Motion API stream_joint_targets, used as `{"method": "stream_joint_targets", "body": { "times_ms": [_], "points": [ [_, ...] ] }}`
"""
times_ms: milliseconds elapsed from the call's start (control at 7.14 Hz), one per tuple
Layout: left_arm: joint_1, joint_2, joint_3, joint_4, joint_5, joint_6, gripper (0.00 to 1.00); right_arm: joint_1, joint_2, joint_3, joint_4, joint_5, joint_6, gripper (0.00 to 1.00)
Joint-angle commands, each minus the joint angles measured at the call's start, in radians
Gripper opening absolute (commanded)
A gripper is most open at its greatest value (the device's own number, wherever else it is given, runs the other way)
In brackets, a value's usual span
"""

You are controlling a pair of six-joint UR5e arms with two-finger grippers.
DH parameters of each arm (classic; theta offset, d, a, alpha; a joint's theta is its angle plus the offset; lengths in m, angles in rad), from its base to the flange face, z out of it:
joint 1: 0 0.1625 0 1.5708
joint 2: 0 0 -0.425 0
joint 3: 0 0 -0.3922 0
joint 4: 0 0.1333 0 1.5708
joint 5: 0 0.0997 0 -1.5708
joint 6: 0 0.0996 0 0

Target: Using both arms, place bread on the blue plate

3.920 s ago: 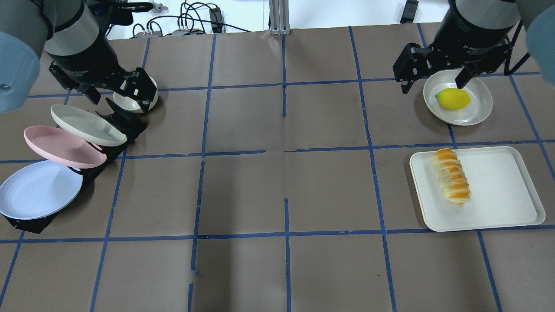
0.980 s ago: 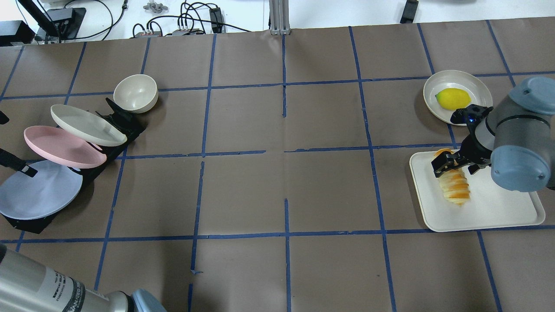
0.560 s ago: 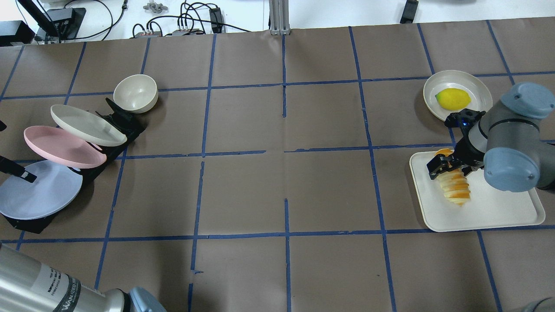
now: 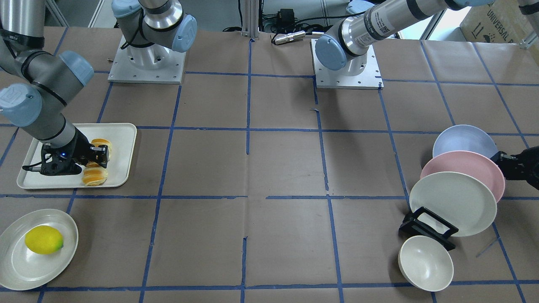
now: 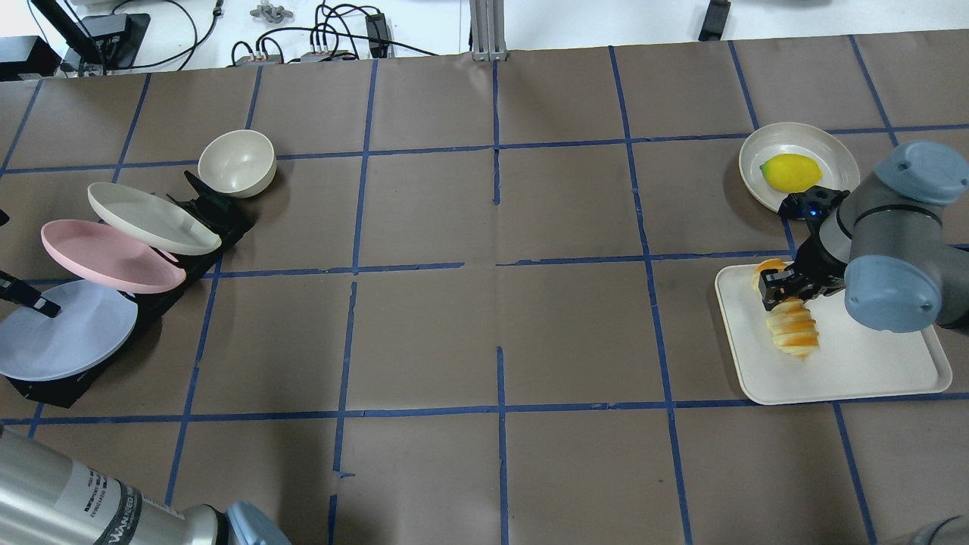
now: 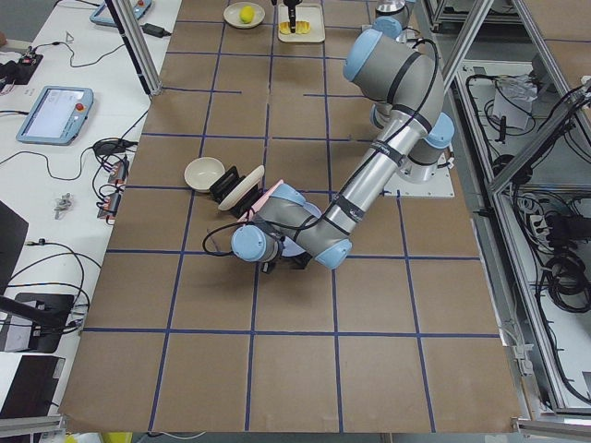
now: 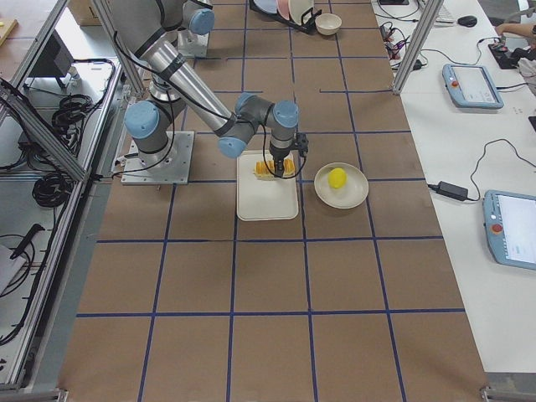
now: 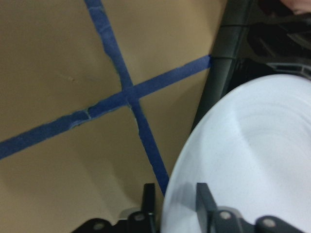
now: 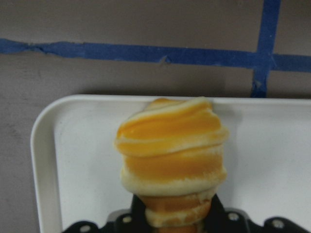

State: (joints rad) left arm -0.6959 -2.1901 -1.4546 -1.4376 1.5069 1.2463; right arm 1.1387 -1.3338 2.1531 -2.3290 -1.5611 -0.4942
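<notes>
The bread lies on a cream tray at the right. My right gripper is shut on the bread's far half; the right wrist view shows the striped loaf pinched between the fingers. In the front view the bread is at the left. The blue plate leans in the black rack at the left, nearest slot. My left gripper is closing on its outer rim; the left wrist view shows the plate with its rim between the fingers.
A pink plate and a cream plate lean in the same rack behind the blue one. A cream bowl stands by the rack's far end. A lemon sits on a cream plate beyond the tray.
Both arms came down from the far side. The right gripper closed on the bread. The left gripper began closing on the blue plate's rim, and the plate shifted slightly left.
</notes>
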Motion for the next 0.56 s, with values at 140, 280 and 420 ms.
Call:
{"method": "stream_joint_targets", "body": {
  "times_ms": [140,280,420],
  "points": [
    [-0.004,0.077,0.008,-0.026,-0.017,-0.005,0.00,0.004,-0.037,-0.009,0.002,0.009,0.014,0.28],
    [-0.002,0.107,0.010,-0.055,-0.016,-0.001,0.00,0.025,-0.065,-0.015,0.005,0.007,0.026,0.28],
    [-0.002,0.143,0.010,-0.075,-0.011,0.004,0.00,0.068,-0.086,-0.044,0.023,-0.005,0.063,0.30]
  ]
}}
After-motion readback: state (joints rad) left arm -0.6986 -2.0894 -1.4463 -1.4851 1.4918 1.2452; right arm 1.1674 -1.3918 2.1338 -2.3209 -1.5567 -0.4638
